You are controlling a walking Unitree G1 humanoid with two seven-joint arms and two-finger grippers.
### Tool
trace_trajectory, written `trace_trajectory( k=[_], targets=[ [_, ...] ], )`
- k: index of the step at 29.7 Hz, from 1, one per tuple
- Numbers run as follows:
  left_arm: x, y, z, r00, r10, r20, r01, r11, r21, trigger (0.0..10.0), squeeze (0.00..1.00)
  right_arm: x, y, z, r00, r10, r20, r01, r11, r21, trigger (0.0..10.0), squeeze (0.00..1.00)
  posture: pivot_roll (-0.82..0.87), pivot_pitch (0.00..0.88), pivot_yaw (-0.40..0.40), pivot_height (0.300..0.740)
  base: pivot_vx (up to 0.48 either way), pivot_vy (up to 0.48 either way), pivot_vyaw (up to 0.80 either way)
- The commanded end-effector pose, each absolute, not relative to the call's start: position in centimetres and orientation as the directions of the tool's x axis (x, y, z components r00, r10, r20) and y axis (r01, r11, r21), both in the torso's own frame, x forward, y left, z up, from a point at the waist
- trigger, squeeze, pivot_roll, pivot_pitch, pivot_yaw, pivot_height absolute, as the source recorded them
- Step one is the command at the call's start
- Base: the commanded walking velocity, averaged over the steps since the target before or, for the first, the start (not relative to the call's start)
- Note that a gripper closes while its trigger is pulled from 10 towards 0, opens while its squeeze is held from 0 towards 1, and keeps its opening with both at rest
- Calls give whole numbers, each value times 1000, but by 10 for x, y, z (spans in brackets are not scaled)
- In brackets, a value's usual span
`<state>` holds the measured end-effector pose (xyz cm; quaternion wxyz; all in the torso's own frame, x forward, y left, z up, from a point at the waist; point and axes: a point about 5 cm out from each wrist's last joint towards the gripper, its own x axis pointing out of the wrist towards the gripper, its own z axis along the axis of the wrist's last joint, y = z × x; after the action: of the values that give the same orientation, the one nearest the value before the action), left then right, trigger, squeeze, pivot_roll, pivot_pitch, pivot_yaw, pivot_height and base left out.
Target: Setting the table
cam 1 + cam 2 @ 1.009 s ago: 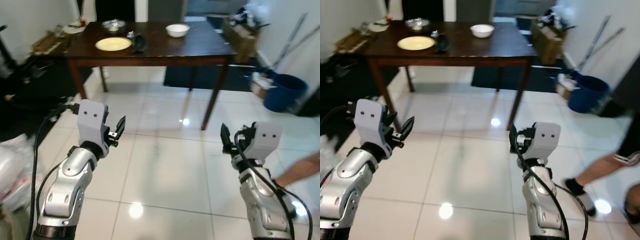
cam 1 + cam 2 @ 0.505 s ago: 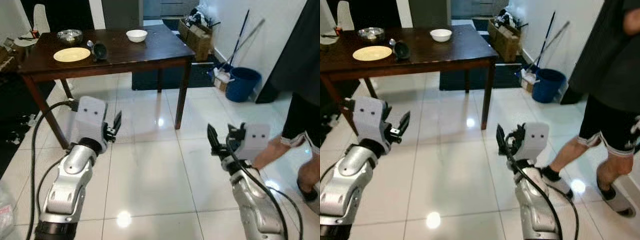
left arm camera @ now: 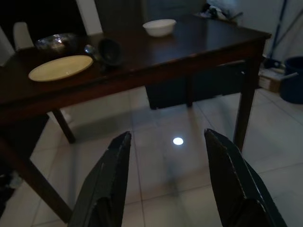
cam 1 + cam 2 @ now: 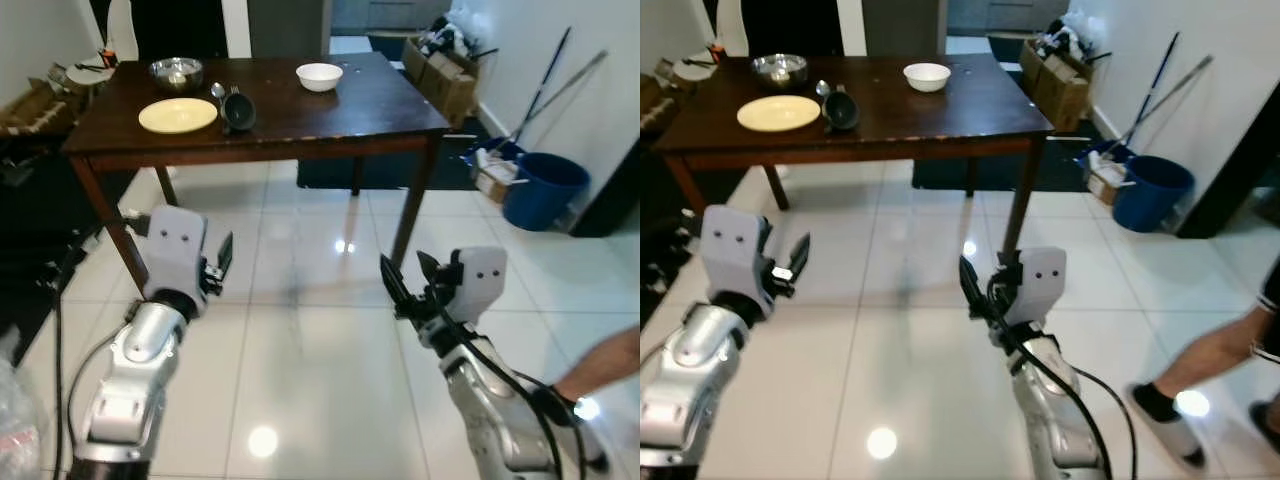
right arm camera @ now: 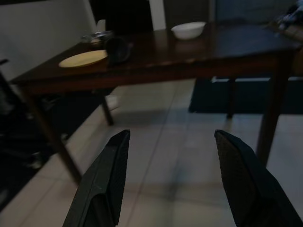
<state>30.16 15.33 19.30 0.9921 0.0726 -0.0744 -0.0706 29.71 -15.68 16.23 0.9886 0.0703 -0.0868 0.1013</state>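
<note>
A blue bucket (image 4: 545, 190) is seen on the white tiled floor (image 4: 310, 340) by the wall, beside cardboard boxes (image 4: 447, 70) and leaning mop handles (image 4: 545, 75). A person's leg (image 4: 1215, 350) is seen nearby.

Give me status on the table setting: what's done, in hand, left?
Done: the yellow plate, white bowl, metal bowl and a dark cup sit on the dark table, though not arranged as place settings. In hand: nothing; the left gripper and right gripper are both open and empty, out over the tiled floor. Left: probably closing in on the table and arranging the dishes.
</note>
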Motion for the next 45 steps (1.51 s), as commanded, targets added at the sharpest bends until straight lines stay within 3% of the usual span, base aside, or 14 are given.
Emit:
trace_trajectory(
  k=[1, 20, 45],
  targets=[
    [300, 159, 194, 981, -128, 144, 103, 979, 174, 10000, 0, 297, -155, 161, 967, 180, 180, -205, 970, 128, 10000, 0, -12, 8, 69, 740, 480, 0, 0],
    [299, 167, 185, 989, -99, 111, 80, 982, 168, 10000, 0, 296, -153, 163, 962, 184, 200, -208, 973, 104, 10000, 0, -19, 0, 85, 740, 480, 0, 0],
    [305, 155, 191, 979, -154, 134, 129, 976, 178, 10000, 0, 298, -159, 163, 968, 144, 207, -167, 981, 99, 10000, 0, -26, 0, 104, 740, 472, 0, 0]
  ],
)
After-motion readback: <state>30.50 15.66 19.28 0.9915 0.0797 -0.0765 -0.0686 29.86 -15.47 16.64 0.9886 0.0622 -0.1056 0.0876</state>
